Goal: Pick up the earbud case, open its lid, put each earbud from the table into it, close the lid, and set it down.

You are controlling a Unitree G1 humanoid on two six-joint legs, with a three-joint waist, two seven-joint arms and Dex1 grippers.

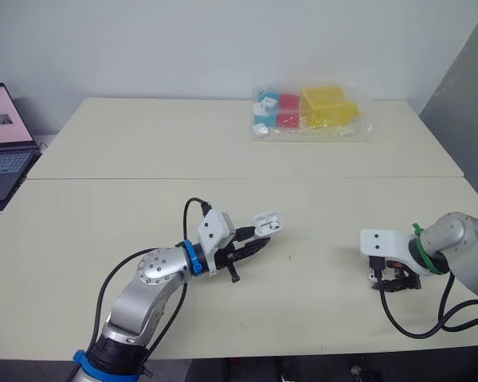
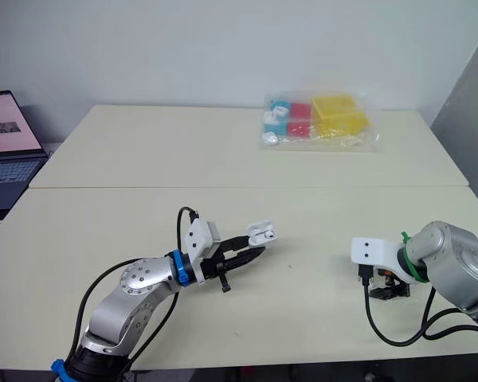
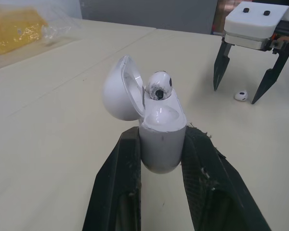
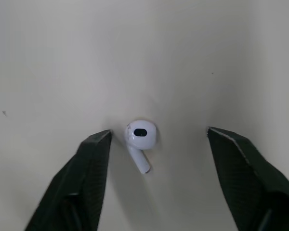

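Okay, so heads up on the risky bit: your right gripper [image 4: 159,134] is spread wide and straddling the loose earbud [image 4: 140,134] that's lying on the table [image 1: 143,143], and the bud sits closer to one finger than the other. If you close from there, I'd guess the near finger hits first and just flicks it away. It's small, smooth and rounded, so a pinch on the bulb could squirt it out too. Centre up first.

Your left gripper [image 1: 259,243] is pinching the earbud case [image 3: 161,144] by its lower body, held just above the table near the middle, well apart from the right arm. The lid [image 3: 120,89] is swung open. One earbud [image 3: 159,85] is already in the case, but it looks like it's riding high rather than fully seated. Tip the case much and it might drop out. The other socket looks empty.

The plastic bag [image 1: 311,111] at the far side holds coloured blocks. Ignore it.
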